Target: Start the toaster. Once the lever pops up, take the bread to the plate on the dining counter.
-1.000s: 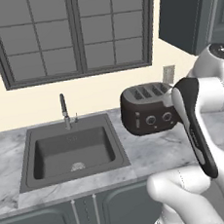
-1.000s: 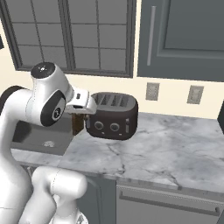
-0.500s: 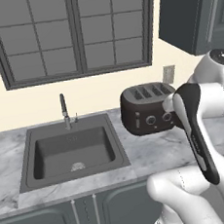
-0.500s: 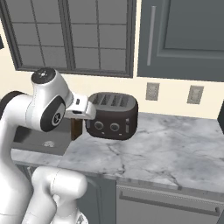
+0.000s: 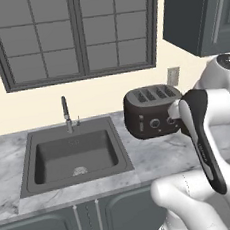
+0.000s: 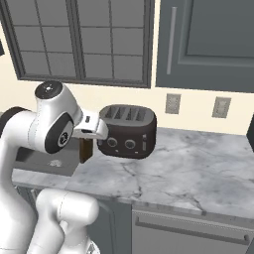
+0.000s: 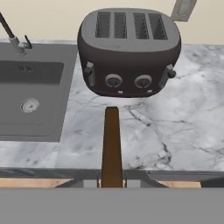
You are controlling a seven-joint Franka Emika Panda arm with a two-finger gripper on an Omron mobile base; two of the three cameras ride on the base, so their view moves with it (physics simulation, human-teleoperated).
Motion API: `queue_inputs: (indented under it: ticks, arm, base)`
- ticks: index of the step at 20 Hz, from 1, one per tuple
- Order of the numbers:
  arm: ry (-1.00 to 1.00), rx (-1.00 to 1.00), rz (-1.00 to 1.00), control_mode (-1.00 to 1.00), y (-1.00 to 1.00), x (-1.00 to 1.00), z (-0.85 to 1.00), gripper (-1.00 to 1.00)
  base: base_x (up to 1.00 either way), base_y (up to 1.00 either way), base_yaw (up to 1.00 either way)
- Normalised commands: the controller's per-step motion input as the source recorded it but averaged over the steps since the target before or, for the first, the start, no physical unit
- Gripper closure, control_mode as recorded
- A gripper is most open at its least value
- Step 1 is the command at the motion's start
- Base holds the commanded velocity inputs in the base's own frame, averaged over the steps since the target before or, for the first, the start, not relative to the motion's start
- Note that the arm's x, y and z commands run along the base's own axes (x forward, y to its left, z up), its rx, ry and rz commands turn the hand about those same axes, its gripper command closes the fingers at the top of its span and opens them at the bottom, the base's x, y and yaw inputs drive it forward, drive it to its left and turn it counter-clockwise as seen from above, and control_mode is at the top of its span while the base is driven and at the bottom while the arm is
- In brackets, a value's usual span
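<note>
The dark toaster (image 7: 129,50) stands on the marble worktop, its four top slots empty and a lever (image 7: 89,73) at each front corner. My gripper (image 7: 112,183) is shut on the bread (image 7: 112,142), a brown slice seen edge-on, held just in front of the toaster above the worktop. From the right base view the bread (image 6: 86,150) hangs below the hand, left of the toaster (image 6: 128,131). From the left base view my forearm covers the right end of the toaster (image 5: 149,112). The plate and the dining counter are out of view.
A dark sink (image 5: 73,155) with a faucet (image 5: 65,113) lies left of the toaster. The marble worktop (image 6: 198,161) runs on to the right of it. Wall outlets (image 6: 172,103) and a dark upper cabinet (image 6: 208,39) are behind, with a window above the sink.
The hand has drawn back a little from the toaster and lowered, carrying the bread with it. The toaster has not moved.
</note>
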Motion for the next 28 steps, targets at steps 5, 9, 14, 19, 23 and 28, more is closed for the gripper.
queue_inputs:
  ticks: [5, 9, 14, 19, 23, 28]
  arm:
    - [0.00, 0.00, 0.00, -1.00, 0.00, -0.14, -0.17, 1.00]
    - [0.00, 0.00, 0.00, 1.00, 0.00, -0.03, -0.03, 1.00]
    - [0.00, 0.00, 0.00, 1.00, 0.00, 0.00, 0.00, 1.00]
    - [0.00, 0.00, 0.00, 1.00, 0.00, 0.00, 0.00, 1.00]
    - [0.00, 0.00, 0.00, 1.00, 0.00, 0.00, 0.00, 1.00]
    - [0.00, 0.00, 0.00, 1.00, 0.00, 0.00, 0.00, 1.00]
  base:
    - [0.00, 0.00, 0.00]
    - [-0.13, 0.00, 0.00]
    - [-0.31, 0.06, 0.02]
    - [-0.42, 0.25, 0.13]
    - [-0.28, 0.43, 0.33]
    - [-0.20, 0.50, 0.50]
